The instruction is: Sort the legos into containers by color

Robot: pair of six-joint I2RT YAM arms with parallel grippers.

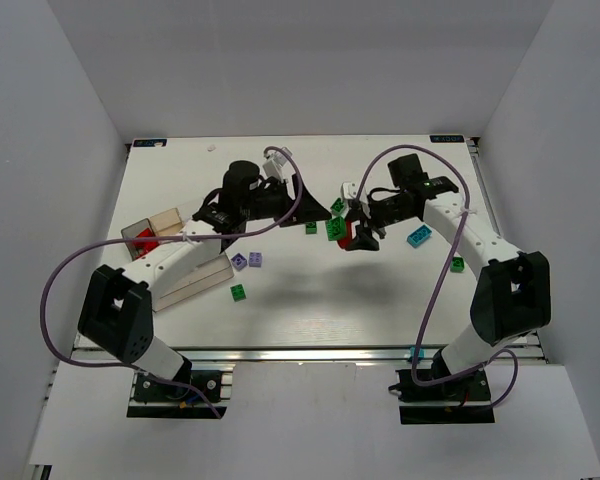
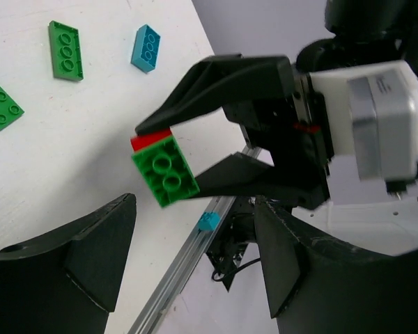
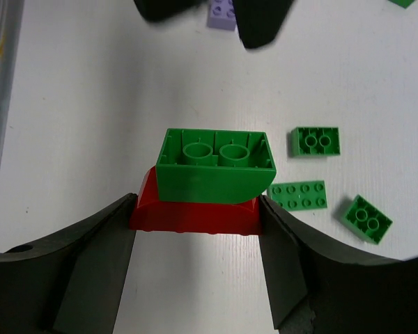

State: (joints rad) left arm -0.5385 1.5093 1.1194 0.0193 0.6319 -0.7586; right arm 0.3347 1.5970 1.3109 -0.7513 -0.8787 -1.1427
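Note:
My right gripper (image 3: pixel 195 219) is shut on a red rounded brick (image 3: pixel 195 217) with a green brick (image 3: pixel 214 167) stuck on top, held above the table; in the top view it (image 1: pixel 358 236) hangs right of centre. My left gripper (image 1: pixel 315 205) is open and empty, just left of that stack, which shows in the left wrist view (image 2: pixel 164 170). The clear compartmented container (image 1: pixel 185 265) with a tan block (image 1: pixel 166 221) and red pieces lies at the left. Loose purple bricks (image 1: pixel 247 260) and green bricks (image 1: pixel 238 291) lie near it.
Green bricks (image 3: pixel 315 141) lie below the right gripper, with a purple one (image 3: pixel 221 14) further off. A teal brick (image 1: pixel 418 237) and a green brick (image 1: pixel 457 264) lie at the right. Another teal brick (image 2: pixel 209 221) sits on the front rail. White walls surround the table.

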